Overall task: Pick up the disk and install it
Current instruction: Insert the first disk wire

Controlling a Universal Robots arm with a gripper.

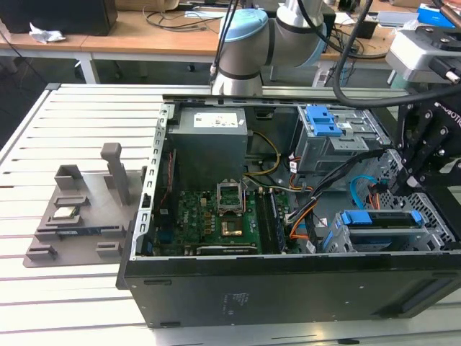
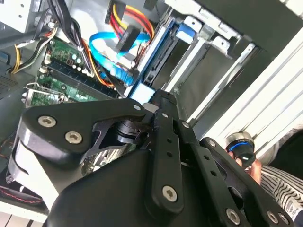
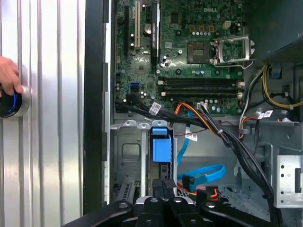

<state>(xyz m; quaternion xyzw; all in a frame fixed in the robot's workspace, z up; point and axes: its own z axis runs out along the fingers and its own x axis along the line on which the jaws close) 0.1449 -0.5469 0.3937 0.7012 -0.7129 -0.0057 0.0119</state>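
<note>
One gripper (image 1: 403, 180) hung right above the disk (image 1: 382, 218) standing on edge in your cage; whether it gripped, I couldn't tell

Arm (image 1: 245, 50): fat cylindrical joints in silver-grey metal, pale blue caps, thin black cables running down beside them. Gripper (image 1: 414, 169): matte black, flat bar linkages, white lettering on its housing. In the second wrist view, linkage bars (image 2: 163, 156) carry round silver screw heads at pivots; rounded black knuckle with two screws.
</note>
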